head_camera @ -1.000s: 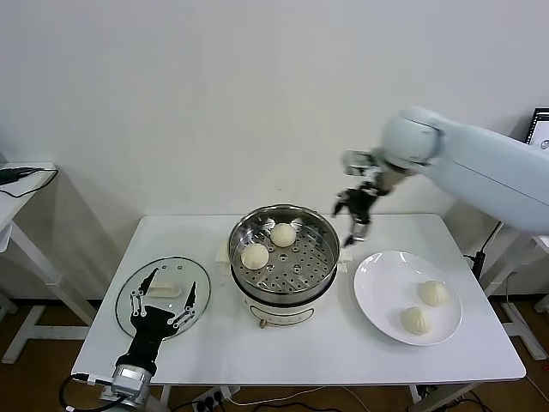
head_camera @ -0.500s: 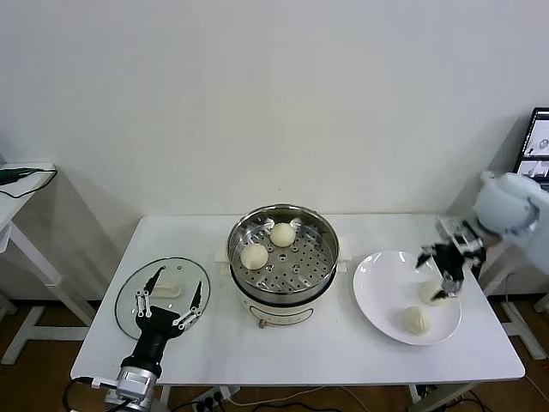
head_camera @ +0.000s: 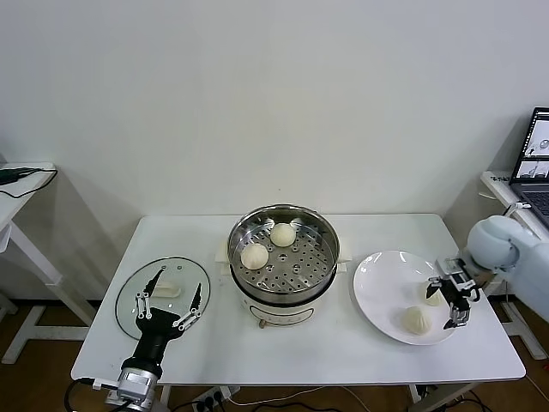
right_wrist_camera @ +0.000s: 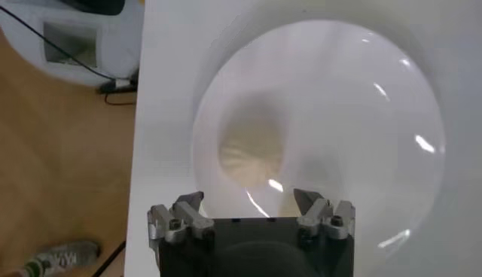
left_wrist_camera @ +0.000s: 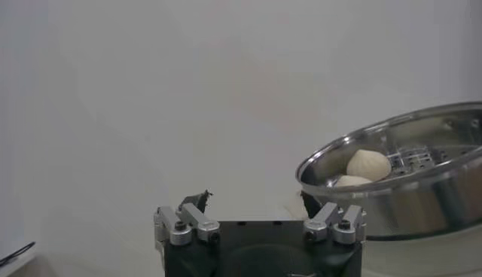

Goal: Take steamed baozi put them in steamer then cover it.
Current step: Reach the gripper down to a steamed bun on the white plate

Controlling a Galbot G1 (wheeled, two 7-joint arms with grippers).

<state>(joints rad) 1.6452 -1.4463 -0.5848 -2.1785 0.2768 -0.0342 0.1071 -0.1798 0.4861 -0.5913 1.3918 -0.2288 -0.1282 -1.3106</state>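
White table [head_camera: 214,352] against plain white wall [head_camera: 257,103]; laptop [head_camera: 536,167] on side desk at right. Steamer [head_camera: 284,253] mid-table, two baozi [head_camera: 256,255] inside, two on plate [head_camera: 386,296]. Right gripper [head_camera: 452,296] spread wide, empty, over plate's outer edge. Left gripper [head_camera: 165,300] wide open, empty, parked over lid [head_camera: 129,296]
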